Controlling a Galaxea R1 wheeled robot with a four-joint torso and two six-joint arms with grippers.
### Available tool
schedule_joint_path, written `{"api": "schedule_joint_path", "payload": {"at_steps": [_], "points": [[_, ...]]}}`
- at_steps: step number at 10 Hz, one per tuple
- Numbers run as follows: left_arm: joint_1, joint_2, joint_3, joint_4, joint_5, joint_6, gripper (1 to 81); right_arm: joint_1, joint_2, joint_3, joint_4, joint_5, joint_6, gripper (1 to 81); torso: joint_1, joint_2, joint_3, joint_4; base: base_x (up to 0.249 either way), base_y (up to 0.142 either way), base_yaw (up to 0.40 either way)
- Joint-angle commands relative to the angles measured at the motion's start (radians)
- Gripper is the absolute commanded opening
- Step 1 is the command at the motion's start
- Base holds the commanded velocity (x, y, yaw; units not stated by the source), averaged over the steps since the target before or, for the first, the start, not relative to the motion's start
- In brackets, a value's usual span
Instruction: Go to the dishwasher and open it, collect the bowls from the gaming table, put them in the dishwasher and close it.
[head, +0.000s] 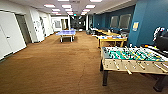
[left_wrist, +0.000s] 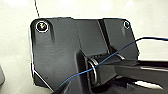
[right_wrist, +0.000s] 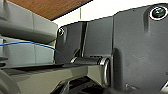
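Matt brown carpet covers the floor; the table-football table has pale wooden sides and a glossy green field.

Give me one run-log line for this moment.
phase: driving, open carpeted hall | near right: table-football table | behind it: yellow-edged gaming table | far: ping-pong table | bowls, dishwasher: unconfirmed

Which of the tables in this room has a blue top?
The ping-pong table far down the carpet; the near table-football table has a green field, and the yellow-edged table a pale top.
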Motion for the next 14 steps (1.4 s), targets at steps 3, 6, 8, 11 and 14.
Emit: {"api": "schedule_joint_path", "payload": {"at_steps": [3,6,8,11,14], "points": [[-0.048,-0.013,0.007,-0.005,0.056,0.000,81.1,0.041,-0.003,0.006,-0.015,-0.016,-0.001,81.1,0.000,0.000,0.000,0.000,0.000,0.000,0.277],[-0.048,-0.008,0.007,-0.007,0.057,-0.002,81.1,0.040,-0.005,0.005,-0.015,-0.016,-0.001,81.1,0.000,0.000,0.000,0.000,0.000,0.000,0.062],[-0.048,-0.006,0.007,-0.007,0.057,-0.002,81.1,0.038,-0.006,0.003,-0.015,-0.016,-0.001,81.1,0.000,0.000,0.000,0.000,0.000,0.000,0.000],[-0.048,-0.006,0.007,-0.008,0.056,-0.003,81.1,0.038,-0.006,0.003,-0.015,-0.016,-0.001,81.1,0.000,0.000,0.000,0.000,0.000,0.000,0.000],[-0.048,-0.009,0.007,-0.008,0.057,-0.003,81.1,0.037,-0.002,0.003,-0.015,-0.016,-0.001,81.1,0.000,0.000,0.000,0.000,0.000,0.000,0.000]]}}
